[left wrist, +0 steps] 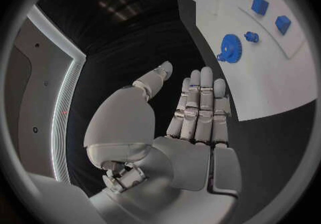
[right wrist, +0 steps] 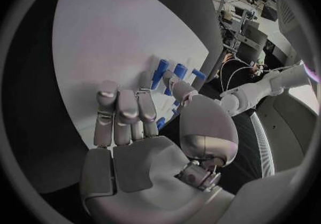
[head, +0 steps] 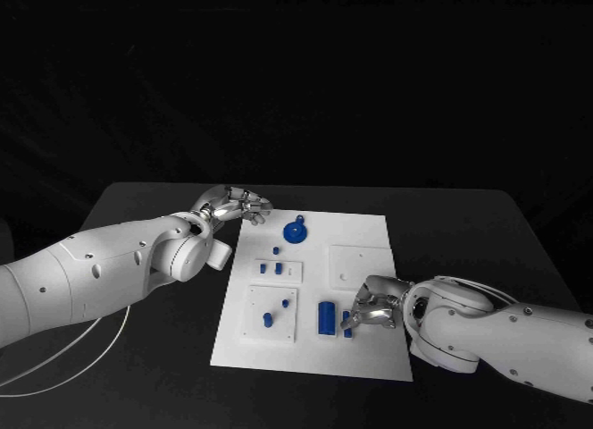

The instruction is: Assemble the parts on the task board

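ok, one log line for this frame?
left hand: open, off the task board far-left corner | right hand: over board near edge, at blue cylinder, grip unclear | blue gear: on board

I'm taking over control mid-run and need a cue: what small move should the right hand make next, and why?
Probably close the right hand gently onto the small blue part at its fingertips. In the head view that hand sits low over the task board, beside the blue cylinder. I can't tell whether it already grips anything. The left hand is open, off the board's edge.
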### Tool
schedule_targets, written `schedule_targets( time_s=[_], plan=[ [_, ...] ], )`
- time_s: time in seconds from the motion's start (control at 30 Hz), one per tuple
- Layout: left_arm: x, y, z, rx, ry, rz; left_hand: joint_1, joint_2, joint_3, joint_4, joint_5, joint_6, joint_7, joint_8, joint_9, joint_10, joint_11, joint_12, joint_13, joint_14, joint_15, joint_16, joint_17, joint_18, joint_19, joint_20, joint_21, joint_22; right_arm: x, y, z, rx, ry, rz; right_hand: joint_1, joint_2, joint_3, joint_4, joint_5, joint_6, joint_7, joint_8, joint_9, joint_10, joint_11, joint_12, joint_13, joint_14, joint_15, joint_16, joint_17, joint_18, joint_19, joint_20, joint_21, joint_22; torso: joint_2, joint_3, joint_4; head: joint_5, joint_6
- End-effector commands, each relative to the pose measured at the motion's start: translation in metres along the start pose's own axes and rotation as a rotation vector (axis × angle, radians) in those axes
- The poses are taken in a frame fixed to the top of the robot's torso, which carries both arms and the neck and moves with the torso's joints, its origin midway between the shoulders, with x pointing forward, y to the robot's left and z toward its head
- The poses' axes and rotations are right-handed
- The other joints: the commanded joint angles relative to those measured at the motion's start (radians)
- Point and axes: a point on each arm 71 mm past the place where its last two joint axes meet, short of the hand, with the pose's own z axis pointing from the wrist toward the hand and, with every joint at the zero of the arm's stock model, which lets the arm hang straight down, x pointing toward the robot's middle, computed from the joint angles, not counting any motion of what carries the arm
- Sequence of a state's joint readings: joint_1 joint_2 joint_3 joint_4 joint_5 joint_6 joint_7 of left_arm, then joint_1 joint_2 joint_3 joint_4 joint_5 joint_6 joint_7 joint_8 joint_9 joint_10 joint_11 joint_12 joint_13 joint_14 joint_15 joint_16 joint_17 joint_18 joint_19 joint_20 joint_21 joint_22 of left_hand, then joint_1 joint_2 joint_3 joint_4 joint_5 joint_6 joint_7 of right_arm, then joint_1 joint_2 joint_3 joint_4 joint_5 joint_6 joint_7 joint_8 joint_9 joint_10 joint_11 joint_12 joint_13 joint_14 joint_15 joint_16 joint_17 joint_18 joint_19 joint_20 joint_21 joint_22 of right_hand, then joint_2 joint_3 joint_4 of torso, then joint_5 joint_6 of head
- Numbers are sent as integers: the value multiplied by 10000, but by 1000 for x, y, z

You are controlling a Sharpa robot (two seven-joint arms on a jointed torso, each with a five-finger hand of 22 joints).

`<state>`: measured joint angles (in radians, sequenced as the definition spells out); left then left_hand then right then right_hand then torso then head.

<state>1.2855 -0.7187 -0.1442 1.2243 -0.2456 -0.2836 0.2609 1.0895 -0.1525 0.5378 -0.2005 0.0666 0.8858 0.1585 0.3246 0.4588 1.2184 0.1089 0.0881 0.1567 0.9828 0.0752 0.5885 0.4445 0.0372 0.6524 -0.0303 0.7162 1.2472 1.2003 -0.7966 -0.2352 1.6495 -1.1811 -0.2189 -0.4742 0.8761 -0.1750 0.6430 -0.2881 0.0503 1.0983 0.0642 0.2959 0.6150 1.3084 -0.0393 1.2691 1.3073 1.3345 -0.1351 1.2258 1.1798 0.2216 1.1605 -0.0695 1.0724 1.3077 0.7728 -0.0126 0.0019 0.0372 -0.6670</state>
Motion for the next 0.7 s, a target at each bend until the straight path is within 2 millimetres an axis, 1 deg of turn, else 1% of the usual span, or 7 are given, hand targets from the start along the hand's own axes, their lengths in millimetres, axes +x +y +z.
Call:
schedule_targets(
  time_s=[0.03, 0.07, 0.1, 0.17, 0.3, 0.47, 0.7],
  plan=[
    [2, -1, 0, 79, 123, -88, 11, 94, -40, 2, -13, -41, -46, 50, -17, 78, 12, -44, -9, 92, 1, -35, 16, 73, 20, 62, -42, 15, 11, -12, 1, 488, 477, 192, -123, -71, -241, 15, -19, -94, 73, -81, -11, -34, 14, -51, 474, -31, -52, -58, 2, 400, -74, 17, -2, 145, -2, 0, -1, -6, 4],
    [2, -1, 0, 81, 131, -90, 11, 95, -40, 3, -13, -41, -46, 50, -17, 78, 12, -44, -9, 92, 1, -35, 17, 73, 20, 63, -42, 16, 11, -12, 1, 477, 471, 330, -289, -34, -443, 14, -13, -109, 81, -90, -12, -51, 11, -66, 466, -31, -47, -51, 12, 402, -83, 25, -3, 144, -1, 2, -1, -4, 12],
    [2, -1, 0, 83, 131, -90, 11, 95, -40, 3, -13, -41, -46, 50, -17, 78, 12, -44, -9, 92, 1, -36, 17, 73, 20, 63, -43, 16, 10, -13, 1, 463, 444, 519, -405, 69, -792, -48, -24, -125, 77, -99, -8, -60, 2, -64, 470, -48, -53, -55, 13, 402, -119, 16, -18, 141, -2, 4, -3, -3, 14],
    [2, -1, 0, 83, 135, -91, 10, 97, -40, 4, -13, -41, -46, 50, -18, 78, 12, -44, -9, 93, 1, -37, 18, 72, 20, 63, -43, 17, 11, -14, 0, 491, 553, 904, -733, 167, -1197, 7, -14, -136, 76, -112, -9, -95, 9, -94, 453, -63, -56, -62, 15, 402, -146, 23, -36, 134, -2, 5, -2, -3, 17],
    [2, -1, 0, 78, 125, -88, 9, 98, -41, 5, -13, -42, -45, 50, -18, 78, 12, -44, -10, 93, 1, -38, 21, 72, 20, 63, -44, 18, 11, -15, 0, 456, 659, 1235, -1113, 385, -1824, -28, -8, -136, 49, -137, -17, -116, -13, -105, 452, -89, -86, -75, 21, 402, -194, -25, -90, 114, 0, 7, 0, -6, 28],
    [2, -1, 0, 79, 129, -89, 7, 99, -42, 7, -13, -42, -45, 50, -19, 77, 13, -44, -10, 94, 1, -41, 24, 71, 21, 63, -45, 19, 12, -18, -2, 480, 896, 1513, -1170, 511, -2322, -33, -8, -116, 29, -161, -29, -114, -35, -94, 466, -103, -109, -83, 34, 402, -230, -94, -140, 105, -3, 9, 2, -10, 40],
    [2, -1, 0, 75, 119, -86, 7, 100, -42, 8, -13, -43, -45, 50, -21, 77, 13, -44, -11, 94, 1, -45, 29, 71, 22, 63, -48, 22, 13, -24, -6, 451, 1219, 1432, -858, 679, -2537, -44, -8, -79, 14, -172, -38, -80, -49, -57, 493, -96, -123, -70, 59, 402, -241, -134, -158, 111, 0, 7, 0, -2, 39]
  ],
)
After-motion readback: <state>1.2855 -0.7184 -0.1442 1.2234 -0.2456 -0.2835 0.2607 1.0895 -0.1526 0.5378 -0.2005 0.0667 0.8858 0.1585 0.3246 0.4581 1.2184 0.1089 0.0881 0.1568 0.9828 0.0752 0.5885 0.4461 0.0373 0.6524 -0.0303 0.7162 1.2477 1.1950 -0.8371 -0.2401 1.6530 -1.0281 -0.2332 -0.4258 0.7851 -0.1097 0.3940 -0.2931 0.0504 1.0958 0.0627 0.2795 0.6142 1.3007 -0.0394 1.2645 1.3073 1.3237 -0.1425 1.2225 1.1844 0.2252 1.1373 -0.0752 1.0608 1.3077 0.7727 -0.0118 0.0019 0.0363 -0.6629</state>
